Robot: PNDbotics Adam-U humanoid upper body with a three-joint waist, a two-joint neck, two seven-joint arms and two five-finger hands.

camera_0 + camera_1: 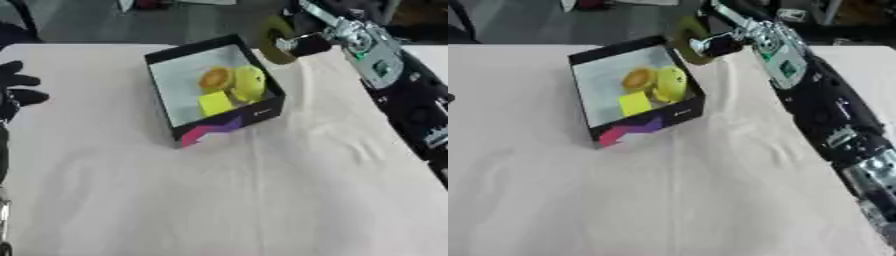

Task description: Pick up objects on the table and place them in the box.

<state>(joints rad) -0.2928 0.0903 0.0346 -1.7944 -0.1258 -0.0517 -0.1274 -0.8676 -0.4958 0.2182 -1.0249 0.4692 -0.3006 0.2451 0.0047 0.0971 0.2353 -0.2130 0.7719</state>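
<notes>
Olive-green, the round object [684, 40] sits clutched in my right hand [715, 45], just beyond the box's [262, 112] far right corner. I judge the box lies nearer-left of it; my left hand [16, 90] rests relaxed, well left.

The table [262, 200] is covered by a wrinkled white cloth [667, 190]; grey floor [79, 20] is seen beyond.

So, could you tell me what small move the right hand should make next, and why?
Probably carry the olive-yellow round object a little toward the robot's left, over the open box. The right hand holds it just beyond the box's far right corner, not yet above the opening, where an orange piece and two yellow ones already lie.
</notes>
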